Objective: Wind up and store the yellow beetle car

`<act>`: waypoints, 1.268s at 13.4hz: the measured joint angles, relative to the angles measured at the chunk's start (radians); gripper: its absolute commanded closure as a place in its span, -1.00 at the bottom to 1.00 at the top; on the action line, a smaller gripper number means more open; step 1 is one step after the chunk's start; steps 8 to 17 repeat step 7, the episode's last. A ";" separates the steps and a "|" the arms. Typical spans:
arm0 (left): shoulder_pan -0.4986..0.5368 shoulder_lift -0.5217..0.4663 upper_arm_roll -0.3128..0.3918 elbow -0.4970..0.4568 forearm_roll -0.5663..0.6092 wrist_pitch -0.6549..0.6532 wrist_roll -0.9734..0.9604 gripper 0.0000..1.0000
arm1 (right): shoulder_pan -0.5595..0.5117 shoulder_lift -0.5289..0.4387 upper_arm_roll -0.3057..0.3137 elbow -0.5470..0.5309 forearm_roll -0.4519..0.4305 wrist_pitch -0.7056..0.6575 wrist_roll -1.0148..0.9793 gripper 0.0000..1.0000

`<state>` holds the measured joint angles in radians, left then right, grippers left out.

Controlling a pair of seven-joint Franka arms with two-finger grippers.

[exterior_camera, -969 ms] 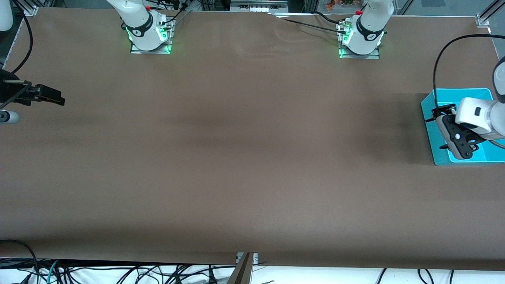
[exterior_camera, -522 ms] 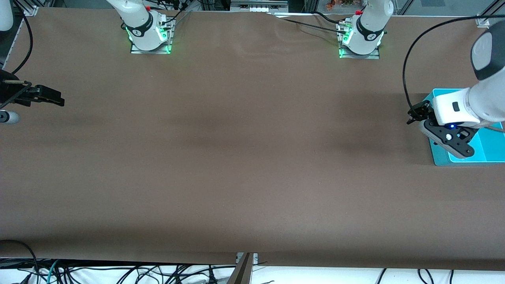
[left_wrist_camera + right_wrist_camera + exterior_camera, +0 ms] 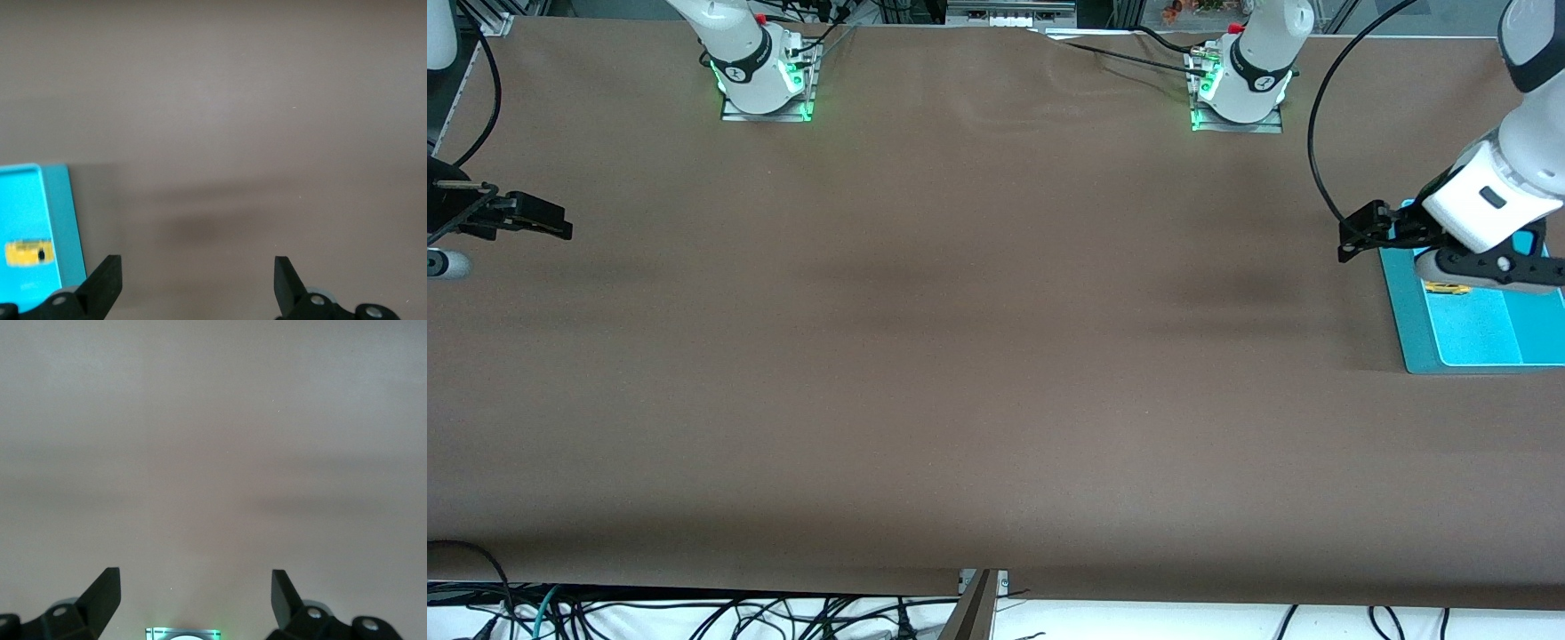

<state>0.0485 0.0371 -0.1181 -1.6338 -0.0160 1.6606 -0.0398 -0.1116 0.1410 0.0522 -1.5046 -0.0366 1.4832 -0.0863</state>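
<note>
The yellow beetle car (image 3: 1446,287) is lying in the teal tray (image 3: 1396,293) at the left arm's end of the table (image 3: 960,356), apparently upright. The left gripper (image 3: 1356,238) is hovering over the tray's edge, fingers spread and empty. The right gripper (image 3: 551,222) is waiting, fingers apart, over the table's right-arm end.

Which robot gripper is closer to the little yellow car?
The left gripper. It hangs open by the edge of the blue tray where the yellow beetle car lies. The right gripper waits open at the right arm's end of the table.
</note>
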 measured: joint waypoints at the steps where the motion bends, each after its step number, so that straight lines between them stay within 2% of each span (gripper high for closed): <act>1: -0.001 -0.024 0.008 -0.020 0.000 0.000 -0.017 -1.00 | 0.000 0.000 0.000 0.000 0.000 0.000 0.000 -1.00; 4: -0.001 -0.051 0.015 -0.052 0.000 -0.002 -0.033 -1.00 | 0.000 0.000 0.000 0.000 0.000 0.000 0.000 -1.00; 17: -0.001 -0.028 0.017 -0.044 0.000 -0.011 -0.034 -1.00 | 0.000 0.000 0.000 0.000 0.000 0.000 0.000 -1.00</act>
